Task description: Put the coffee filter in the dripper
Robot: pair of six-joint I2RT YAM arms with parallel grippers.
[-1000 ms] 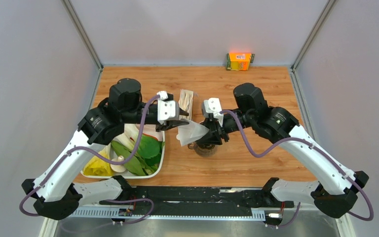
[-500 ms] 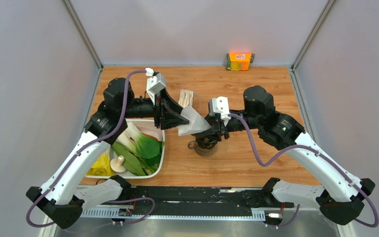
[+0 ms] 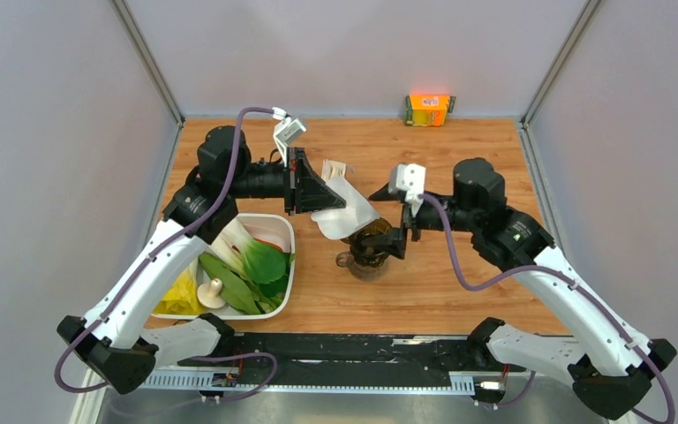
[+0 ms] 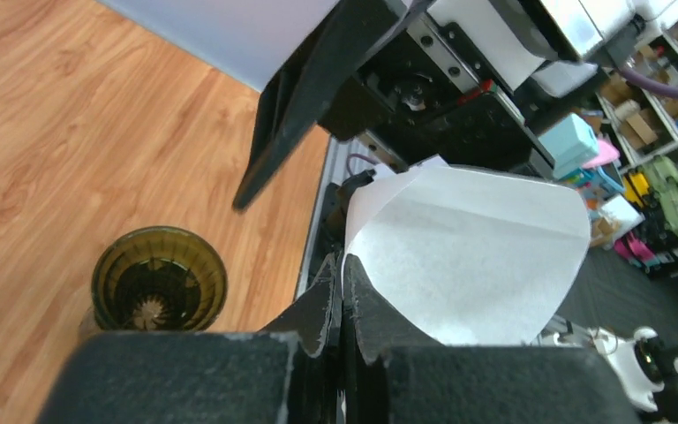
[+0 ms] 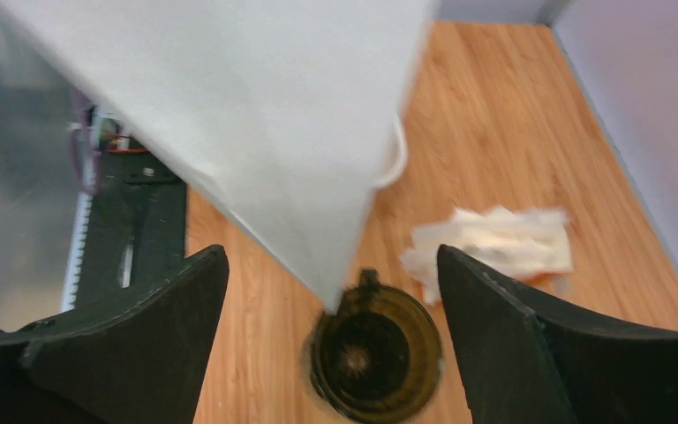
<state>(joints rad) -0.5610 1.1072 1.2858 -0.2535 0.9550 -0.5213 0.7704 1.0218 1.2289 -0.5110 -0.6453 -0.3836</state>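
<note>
In the air just above and left of the dripper (image 3: 366, 249), the filter (image 3: 344, 212) hangs as a flat white fan. The left gripper (image 4: 342, 296) pinches it by one edge, fingers pressed together on the paper. Its pointed end dips toward the dripper's open mouth; whether it touches cannot be told. The paper looks featherlight, limp and easily creased, so a light hold at the edge, as here, seems soundest. The right gripper (image 5: 331, 261) hovers over the dripper, fingers wide apart and empty. A packet (image 3: 334, 170) lies behind.
</note>
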